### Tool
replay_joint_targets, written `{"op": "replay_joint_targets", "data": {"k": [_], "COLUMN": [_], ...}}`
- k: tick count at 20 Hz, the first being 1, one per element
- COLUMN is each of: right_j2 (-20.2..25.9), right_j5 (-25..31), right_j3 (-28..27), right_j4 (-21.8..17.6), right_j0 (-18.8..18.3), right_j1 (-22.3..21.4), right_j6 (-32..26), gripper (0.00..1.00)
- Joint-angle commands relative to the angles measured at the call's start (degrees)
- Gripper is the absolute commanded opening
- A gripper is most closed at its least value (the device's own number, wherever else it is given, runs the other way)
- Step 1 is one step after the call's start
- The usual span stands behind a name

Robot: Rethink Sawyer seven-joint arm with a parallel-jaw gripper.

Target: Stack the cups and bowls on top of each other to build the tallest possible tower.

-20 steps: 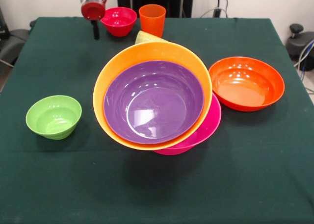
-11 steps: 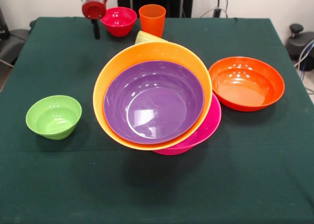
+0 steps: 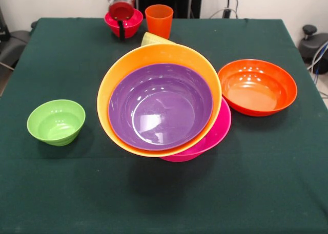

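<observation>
1. Tower (image 3: 163, 108) taken as landmark: leaning nest near the middle of the desk (image 3: 61, 193), with purple bowl (image 3: 160, 107) inside yellow-orange bowl (image 3: 116, 79), pink bowl (image 3: 218, 131) showing beneath at the lower right, and a pale green rim (image 3: 154, 38) peeking out behind the top edge.
2. Beyond the tower, toward the desk's far edge: small red bowl (image 3: 134, 23) and, just beside it, orange cup (image 3: 159, 20).
3. Right of the tower, close to the pink bowl's edge: orange-red bowl (image 3: 257, 86), upright. Left of the tower, well apart: small green bowl (image 3: 56, 121), upright.
4. Gripper (image 3: 122, 25) directly over the red bowl, hanging in front of its rim; jaws too hidden against the bowl to read, so cannot tell whether spread or closed.
5. Likely handling of the red bowl: light, stiff, glossy plastic, probably slippery under a side squeeze. Best hold judged to be a pinch across the rim wall, one jaw inside and one outside.
6. Likely handling of the orange cup: light, thin-walled, somewhat springy; rim pinch or a grip across its width both plausible.
7. Risk: tower already tilted, smooth surfaces nested loosely; any added piece probably needs a gentle, centred placement in the purple bowl to avoid sliding.
</observation>
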Motion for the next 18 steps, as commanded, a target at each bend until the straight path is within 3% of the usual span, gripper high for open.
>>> {"op": "replay_joint_targets", "data": {"k": [1,7,13,18], "right_j2": [-0.27,-0.36,0.28,0.19], "right_j5": [-0.56,-1.06,-1.65,-0.52], "right_j3": [4.36,4.78,5.90,5.84], "right_j4": [7.17,10.28,10.36,10.41], "right_j0": [4.58,3.29,0.92,1.93], "right_j1": [0.59,0.70,-0.40,-1.64], "right_j6": [14.02,9.92,6.08,6.08], "gripper": [1.00,1.00,1.00,1.00]}}
